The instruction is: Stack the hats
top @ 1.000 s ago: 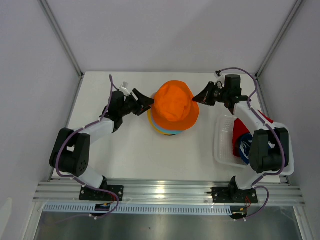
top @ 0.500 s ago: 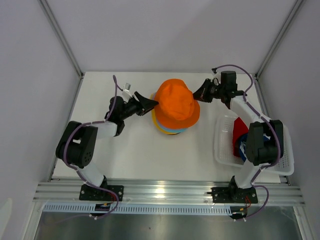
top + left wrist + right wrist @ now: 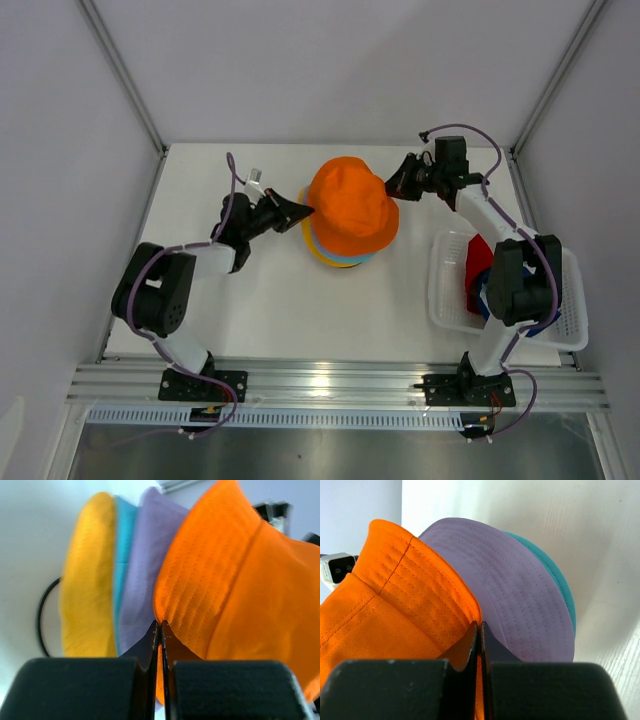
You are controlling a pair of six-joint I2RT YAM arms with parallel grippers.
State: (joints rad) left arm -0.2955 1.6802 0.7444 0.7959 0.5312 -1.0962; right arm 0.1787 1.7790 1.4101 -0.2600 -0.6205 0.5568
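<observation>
Left wrist view: your left gripper (image 3: 159,627) is pinched shut on the brim of the orange hat (image 3: 235,580) — your right gripper (image 3: 480,629) clamps the opposite brim edge.

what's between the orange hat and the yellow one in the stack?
Two hats: the lavender hat, against the orange hat, and the teal hat, against the yellow hat. The left wrist view shows all four brims edge-on.
</observation>
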